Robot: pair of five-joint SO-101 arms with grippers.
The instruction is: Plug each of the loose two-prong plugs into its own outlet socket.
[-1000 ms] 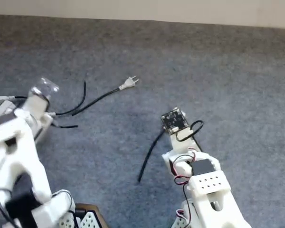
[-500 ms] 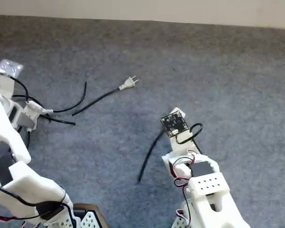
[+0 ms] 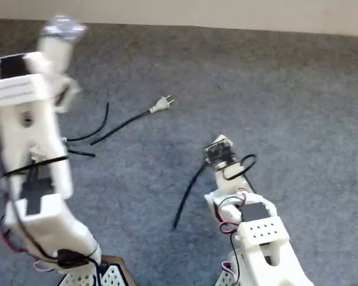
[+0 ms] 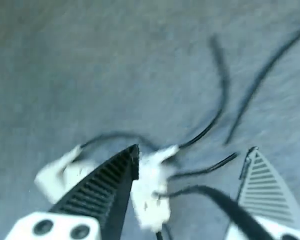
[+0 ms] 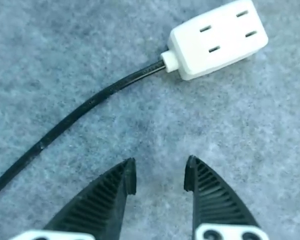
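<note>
The left arm [image 3: 30, 137] has swung up toward the far edge of the grey carpet [image 3: 286, 89], its left claw [image 4: 193, 148] wide open and empty. The right claw [image 5: 160, 160], half open and empty, hovers near the white plastic outlet socket [image 5: 217, 37]. The white two-prong plug [image 3: 161, 105] lies loose, well apart.

Free carpet [image 3: 274, 83] all around white plug [image 3: 161, 105] head; loose black cables [image 3: 105, 120] clutter carpet beside left arm [image 3: 27, 119].

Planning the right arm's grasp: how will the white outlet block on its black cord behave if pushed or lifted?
The white plastic outlet block has flat faces, so it should slide rather than roll, though the grey carpet may resist. Its black cord lies in a loose curve, so it is probably floppy and would tug when lifted.
</note>
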